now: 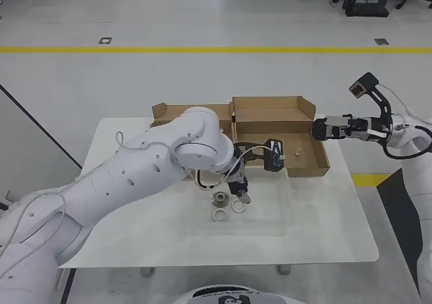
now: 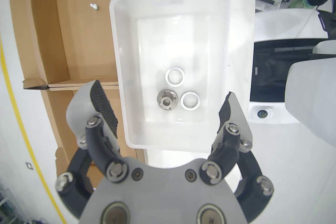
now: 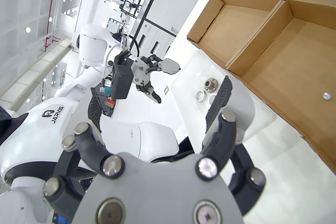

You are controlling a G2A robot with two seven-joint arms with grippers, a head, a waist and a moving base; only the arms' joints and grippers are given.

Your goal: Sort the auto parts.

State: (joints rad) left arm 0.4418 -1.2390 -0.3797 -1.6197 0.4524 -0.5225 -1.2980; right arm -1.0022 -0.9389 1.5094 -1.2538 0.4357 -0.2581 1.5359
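left gripper [image 2: 162, 91] is held open above white tray [image 2: 115, 51] (two rings [image 2: 175, 76], one hub [image 2: 166, 99]); right gripper [image 3: 159, 87] is held open beside cardboard box [image 1: 310, 159].

- We see the right gripper [image 3: 157, 107] with its jaws wide apart and nothing between them.
- Beyond it, a white tray [image 3: 183, 72] holds a flanged hub [image 3: 210, 84] and two rings [image 3: 200, 95]. One ring is partly hidden behind a finger pad [image 3: 219, 101].
- The left gripper [image 3: 168, 82] hangs near the tray, also spread.
- Two cardboard boxes [image 3: 288, 57] sit beside the tray, with a small metal fastener [image 3: 326, 95] in the nearer one.
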